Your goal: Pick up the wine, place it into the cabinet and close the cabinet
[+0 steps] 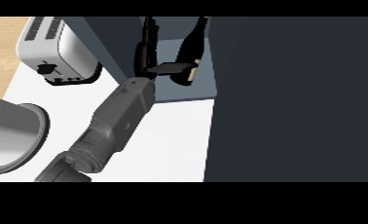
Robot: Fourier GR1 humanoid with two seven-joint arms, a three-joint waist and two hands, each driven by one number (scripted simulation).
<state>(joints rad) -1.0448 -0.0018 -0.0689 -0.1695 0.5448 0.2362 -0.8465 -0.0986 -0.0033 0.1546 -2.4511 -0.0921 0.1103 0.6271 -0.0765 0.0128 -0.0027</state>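
The dark wine bottle point(191, 47) stands leaning slightly inside the open cabinet point(183, 94), on its blue-grey shelf, neck toward the top of the view. My left hand point(147, 52) is just to the bottle's left, reaching in from the lower left on a grey forearm. Its fingers point straight into the cabinet and lie beside the bottle, not around it. The thumb sticks out to the right and touches the bottle near its tan label. The cabinet's dark door point(287, 96) stands open and fills the right side of the view. My right hand does not show.
A silver toaster point(57, 47) sits at the upper left on the white counter point(173, 140). A tall grey metal cylinder stands at the left edge. The open door hides whatever is at the right.
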